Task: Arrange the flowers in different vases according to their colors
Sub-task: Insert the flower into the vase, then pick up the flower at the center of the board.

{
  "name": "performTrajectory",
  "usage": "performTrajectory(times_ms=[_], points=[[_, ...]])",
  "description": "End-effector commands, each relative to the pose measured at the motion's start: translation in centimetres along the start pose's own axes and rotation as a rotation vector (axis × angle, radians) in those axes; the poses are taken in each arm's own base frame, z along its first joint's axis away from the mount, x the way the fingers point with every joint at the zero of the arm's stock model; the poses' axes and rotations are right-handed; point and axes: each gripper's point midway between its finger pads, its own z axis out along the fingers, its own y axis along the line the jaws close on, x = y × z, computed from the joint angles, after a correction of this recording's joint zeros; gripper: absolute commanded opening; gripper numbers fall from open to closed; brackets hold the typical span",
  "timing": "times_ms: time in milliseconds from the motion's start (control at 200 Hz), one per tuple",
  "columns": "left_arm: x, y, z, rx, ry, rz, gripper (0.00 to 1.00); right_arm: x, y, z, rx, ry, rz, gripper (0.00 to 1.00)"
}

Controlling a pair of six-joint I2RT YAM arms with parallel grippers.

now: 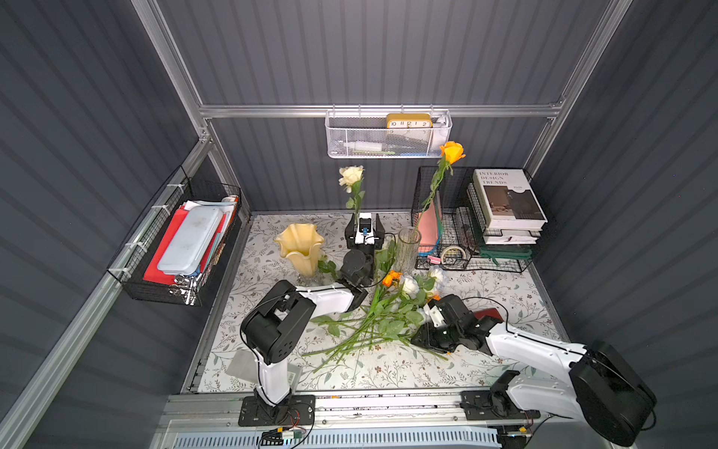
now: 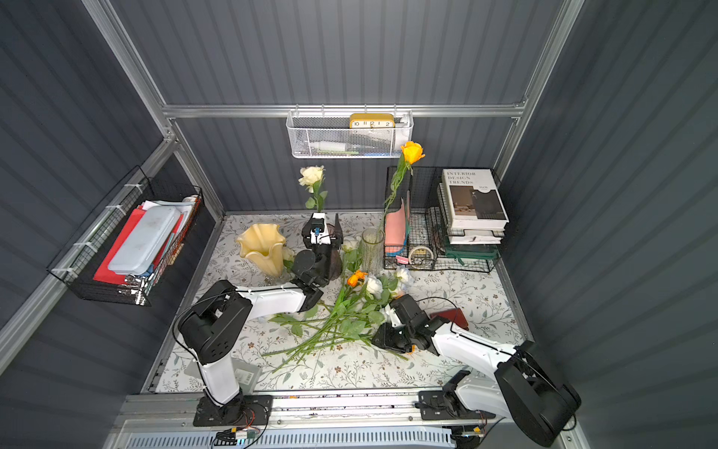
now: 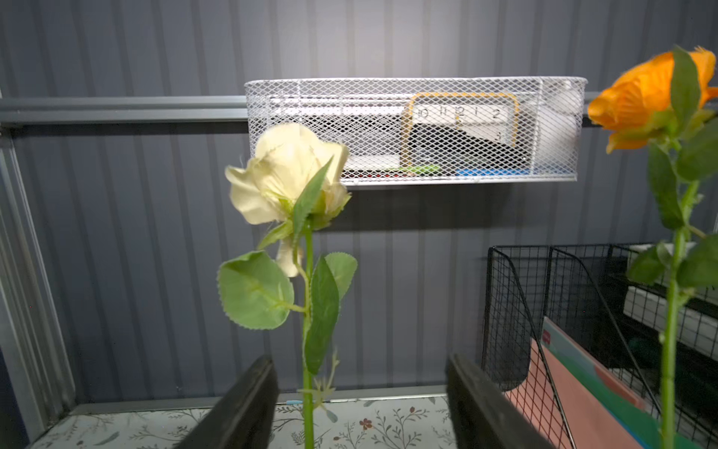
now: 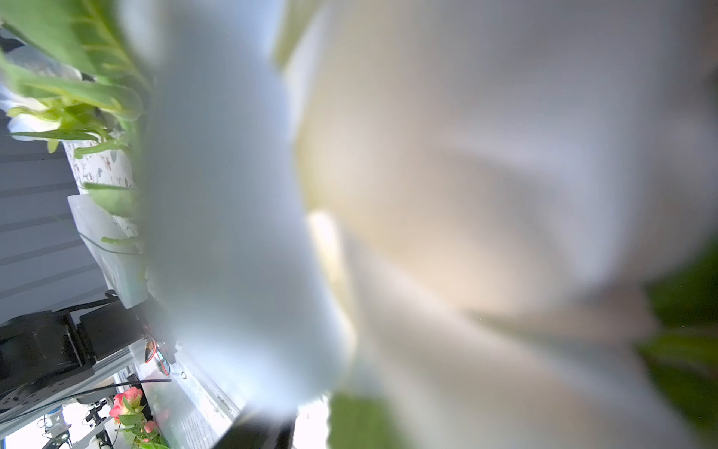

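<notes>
Standing upright just above the centre of the frame in both top views, a cream rose (image 1: 351, 177) rises from behind the wrist of the left arm (image 1: 322, 299). Left jaws released: set wide on either side of the rose's stem (image 3: 309, 350), touching it on neither side in the left wrist view. Smoky purple vase (image 2: 336, 268) mostly hidden behind that wrist; foot of the stem not visible, so entry into the vase cannot be confirmed. Right of it, a clear ribbed glass cylinder (image 1: 408, 248) holds one orange rose (image 1: 452, 152), which leans toward the upper right, its bloom over the black wire basket (image 1: 423, 182). Pale yellow ruffled vase (image 1: 299, 243) left of centre, nothing showing above its rim. Heap of flowers (image 1: 373, 322) lies flat on the floral-cloth surface (image 1: 388, 369) at centre frame, stems fanned toward the lower left and blooms toward the upper right; an orange marigold (image 1: 391, 278) and a white rose (image 1: 410, 285) sit at the bloom end. Right arm (image 1: 524, 346) reaches in from the lower right, its head among those blooms. Right wrist view filled by blurred white petals (image 4: 466, 194); cannot tell whether the right jaws are clenched or apart.
</notes>
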Motion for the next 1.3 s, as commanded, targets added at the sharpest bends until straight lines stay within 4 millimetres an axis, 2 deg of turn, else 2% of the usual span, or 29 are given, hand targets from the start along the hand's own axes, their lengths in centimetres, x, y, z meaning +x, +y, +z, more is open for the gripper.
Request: performTrajectory(times_ms=[0, 235, 330, 385, 575, 690, 830, 926, 1181, 1296], points=[[-2.8, 1.2, -1.1, -0.059, 0.019, -0.031, 0.8, 0.2, -0.7, -0.3, 0.022, -0.011, -0.005, 0.44], [-5.4, 2.3, -4.9, -0.032, 0.148, -0.129, 0.87, 0.3, -0.7, -0.6, 0.016, -0.026, 0.001, 0.44], [-6.0, 1.2, -7.1, 0.062, 0.228, -0.184, 0.87, 0.2, -0.7, -0.9, 0.015, -0.034, 0.007, 0.45], [-5.3, 0.1, -8.5, 0.14, 0.313, -0.215, 0.86, 0.2, -0.7, -1.0, 0.015, -0.04, 0.009, 0.45], [-0.8, -1.1, -13.9, 0.291, 0.609, -0.334, 0.79, 0.0, -0.5, -1.6, 0.004, -0.064, 0.016, 0.47], [1.4, -1.7, -17.0, 0.369, 0.733, -0.369, 0.73, -0.1, -0.7, -1.7, 0.012, -0.066, 0.019, 0.47], [3.8, -3.8, -20.4, 0.499, 0.856, -0.385, 0.69, -0.2, -0.5, -1.8, 0.008, -0.06, 0.028, 0.47], [5.7, -4.6, -22.2, 0.497, 0.945, -0.381, 0.65, -0.3, -0.3, -2.0, 0.003, -0.065, 0.03, 0.47], [6.1, -6.3, -25.0, 0.614, 1.002, -0.442, 0.55, -1.0, 0.6, -3.6, -0.008, -0.092, 0.019, 0.47], [5.8, -7.9, -26.9, 0.699, 1.008, -0.434, 0.54, -1.3, 0.8, -4.5, -0.002, -0.104, 0.015, 0.47]])
